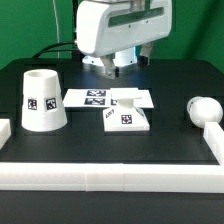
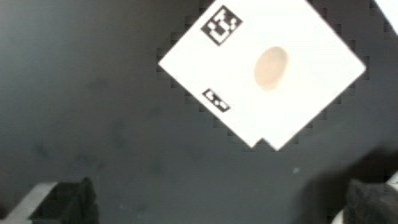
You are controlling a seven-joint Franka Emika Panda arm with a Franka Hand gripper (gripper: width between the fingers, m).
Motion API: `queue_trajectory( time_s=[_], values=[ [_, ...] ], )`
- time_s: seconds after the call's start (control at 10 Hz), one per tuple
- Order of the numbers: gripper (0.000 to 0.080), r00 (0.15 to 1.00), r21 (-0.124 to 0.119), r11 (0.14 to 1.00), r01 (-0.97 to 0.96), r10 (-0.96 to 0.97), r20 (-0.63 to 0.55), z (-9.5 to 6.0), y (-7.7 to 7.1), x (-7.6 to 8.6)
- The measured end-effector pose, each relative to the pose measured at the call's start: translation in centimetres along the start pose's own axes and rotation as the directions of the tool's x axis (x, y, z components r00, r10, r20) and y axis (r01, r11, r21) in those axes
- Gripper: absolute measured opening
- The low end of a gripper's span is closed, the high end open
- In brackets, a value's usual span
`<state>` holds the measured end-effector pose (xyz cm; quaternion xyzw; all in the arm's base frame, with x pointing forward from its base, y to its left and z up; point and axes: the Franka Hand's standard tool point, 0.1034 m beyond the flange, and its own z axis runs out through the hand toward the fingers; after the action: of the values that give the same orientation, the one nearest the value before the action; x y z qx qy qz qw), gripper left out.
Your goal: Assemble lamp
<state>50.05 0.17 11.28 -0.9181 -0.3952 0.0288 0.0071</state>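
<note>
Hanging over the back of the black desk (image 1: pixel 60 150), the arm (image 1: pixel 120 30) points its jaws down above bare desk near the base. From this side I can tell they stand wide. The base (image 1: pixel 127 119) lies flat just in front of the marker board, near the desk's middle; whether the two touch is unclear. The shade (image 1: pixel 43 100) stands upright, narrow end up, well off toward the exterior view's left. The bulb (image 1: pixel 203 108) lies on its side toward the exterior view's right, near the rails (image 1: pixel 110 178) that border the desk.

Seen from the wrist, the base (image 2: pixel 267 95) is a white square turned cornerwise, with a round hole (image 2: pixel 270 65) at its middle and two tags (image 2: pixel 222 25) on its top. The dark fingertips (image 2: pixel 54 200) sit far apart: the jaws are wide, with only bare desk (image 2: pixel 89 120) between them, and they are clear of the base.
</note>
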Motion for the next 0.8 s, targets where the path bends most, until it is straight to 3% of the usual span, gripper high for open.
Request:
queue_trajectory(
  time_s=[0.2,0.4,0.5,0.8],
  values=[
    [0.0699,0.985,0.004,0.985,-0.170,0.170,0.000,0.2,0.0,-0.2],
    [0.0699,0.916,0.018,0.916,-0.401,0.401,0.000,1.3,0.0,-2.1],
    [0.0699,0.879,0.046,0.878,-0.477,0.477,0.010,1.7,-0.3,-2.6],
    [0.0699,0.797,0.051,0.795,-0.604,0.604,0.012,1.6,-0.5,-2.1]
  ],
)
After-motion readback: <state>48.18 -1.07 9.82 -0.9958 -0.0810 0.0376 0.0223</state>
